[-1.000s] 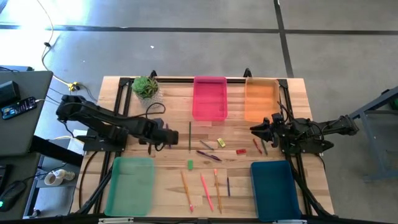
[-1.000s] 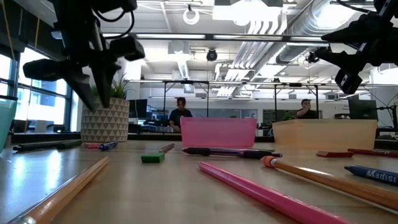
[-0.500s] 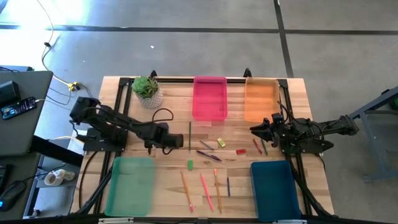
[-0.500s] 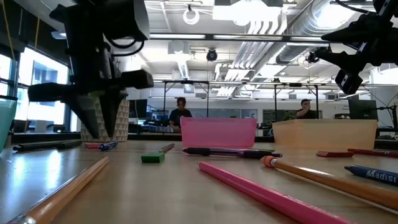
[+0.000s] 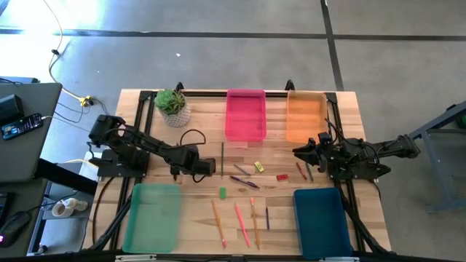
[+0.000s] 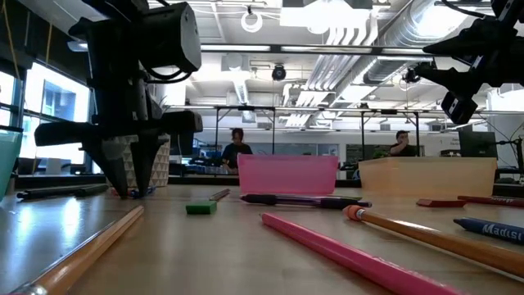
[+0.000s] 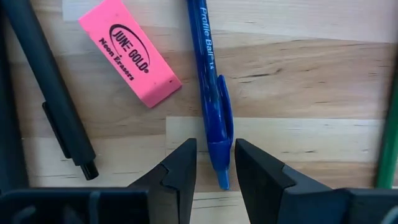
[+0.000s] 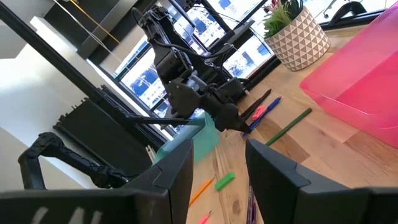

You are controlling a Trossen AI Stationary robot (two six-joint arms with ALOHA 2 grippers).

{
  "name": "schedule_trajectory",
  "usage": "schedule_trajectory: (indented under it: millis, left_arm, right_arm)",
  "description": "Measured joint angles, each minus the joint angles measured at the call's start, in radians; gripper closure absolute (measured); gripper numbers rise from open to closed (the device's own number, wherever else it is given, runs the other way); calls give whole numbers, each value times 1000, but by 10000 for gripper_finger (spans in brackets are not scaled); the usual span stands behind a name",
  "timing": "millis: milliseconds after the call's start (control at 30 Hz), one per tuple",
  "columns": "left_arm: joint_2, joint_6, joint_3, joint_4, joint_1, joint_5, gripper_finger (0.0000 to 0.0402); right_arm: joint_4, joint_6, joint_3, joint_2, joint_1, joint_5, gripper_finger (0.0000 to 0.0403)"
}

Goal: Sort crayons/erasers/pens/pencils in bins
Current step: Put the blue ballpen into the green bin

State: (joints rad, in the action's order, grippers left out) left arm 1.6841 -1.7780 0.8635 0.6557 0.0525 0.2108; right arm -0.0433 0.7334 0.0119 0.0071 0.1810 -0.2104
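Bins, left to right as I read the high view: light green bin (image 5: 152,216), pink bin (image 5: 245,114), orange bin (image 5: 306,116), teal bin (image 5: 321,222); I see nothing inside any. My left gripper (image 7: 214,163) stands open astride the blue pen (image 7: 210,87), beside a pink eraser (image 7: 129,52). My right gripper (image 5: 301,151) hangs open before the orange bin.

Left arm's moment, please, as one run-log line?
left claw: open, straddling blue pen tip | pink eraser: beside | right claw: open, waiting
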Motion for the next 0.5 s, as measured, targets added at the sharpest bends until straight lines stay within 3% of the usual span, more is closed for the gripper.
schedule_trajectory:
  millis: [267, 500]
  left_arm:
    - [19, -1, 1, 7, -6, 10, 307]
    - [21, 15, -1, 13, -6, 29, 352]
  right_arm:
    - [1, 0, 0, 0, 0, 0, 263]
    - [1, 2, 0, 0, 0, 0, 263]
